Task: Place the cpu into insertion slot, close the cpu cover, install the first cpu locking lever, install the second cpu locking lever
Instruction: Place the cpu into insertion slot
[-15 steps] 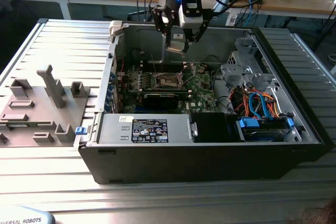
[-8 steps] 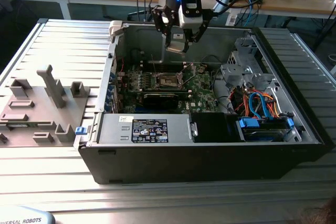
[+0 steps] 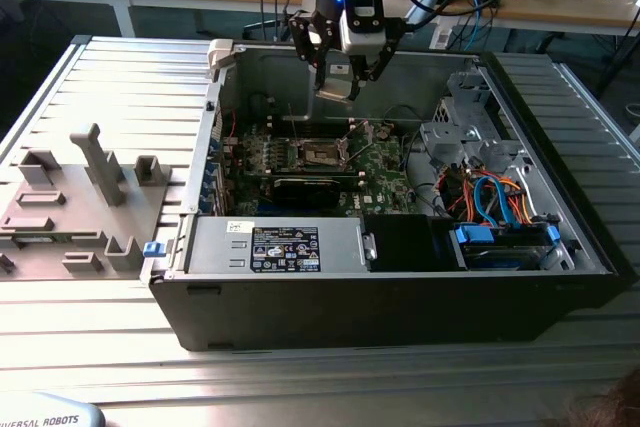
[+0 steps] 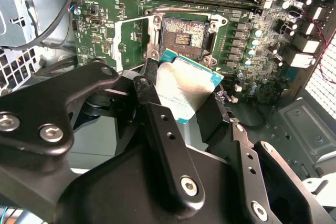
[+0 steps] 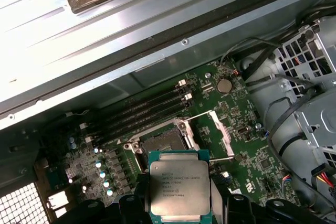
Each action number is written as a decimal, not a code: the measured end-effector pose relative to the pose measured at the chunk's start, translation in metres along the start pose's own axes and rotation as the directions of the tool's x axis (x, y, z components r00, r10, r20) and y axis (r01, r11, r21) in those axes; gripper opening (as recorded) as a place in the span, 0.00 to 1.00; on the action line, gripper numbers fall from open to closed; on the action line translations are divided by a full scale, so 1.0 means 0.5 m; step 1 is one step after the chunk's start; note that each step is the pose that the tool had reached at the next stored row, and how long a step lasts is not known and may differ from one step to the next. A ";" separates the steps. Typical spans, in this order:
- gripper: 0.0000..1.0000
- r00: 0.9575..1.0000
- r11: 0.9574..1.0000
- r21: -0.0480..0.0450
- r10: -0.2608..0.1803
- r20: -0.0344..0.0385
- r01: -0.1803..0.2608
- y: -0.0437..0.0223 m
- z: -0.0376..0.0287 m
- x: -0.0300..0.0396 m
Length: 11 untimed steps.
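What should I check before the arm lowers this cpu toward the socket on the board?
1. Grip: the gripper is shut on the cpu, pinching two opposite edges: ok.
2. Insertion slot is empty, with its contacts bare: ok.
3. Cpu cover is swung up, off the slot: ok.
4. Cpu hangs above the board, touching nothing but the gripper: ok.
5. Cpu is squared up with the slot: cannot tell.
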<state>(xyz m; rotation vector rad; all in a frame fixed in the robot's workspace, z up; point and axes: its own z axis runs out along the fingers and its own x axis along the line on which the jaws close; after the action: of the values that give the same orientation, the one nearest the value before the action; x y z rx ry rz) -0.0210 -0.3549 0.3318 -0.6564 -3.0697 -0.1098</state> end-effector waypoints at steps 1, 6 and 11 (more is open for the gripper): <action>0.54 1.000 1.000 0.000 0.001 0.000 -0.001 0.000 0.000 0.000; 0.54 1.000 1.000 0.000 0.003 0.000 -0.003 0.000 0.000 0.000; 0.54 1.000 1.000 0.000 0.008 0.001 -0.008 0.000 0.001 0.000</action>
<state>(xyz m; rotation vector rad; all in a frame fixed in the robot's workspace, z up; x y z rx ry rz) -0.0210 -0.3549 0.3313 -0.6682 -3.0675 -0.1098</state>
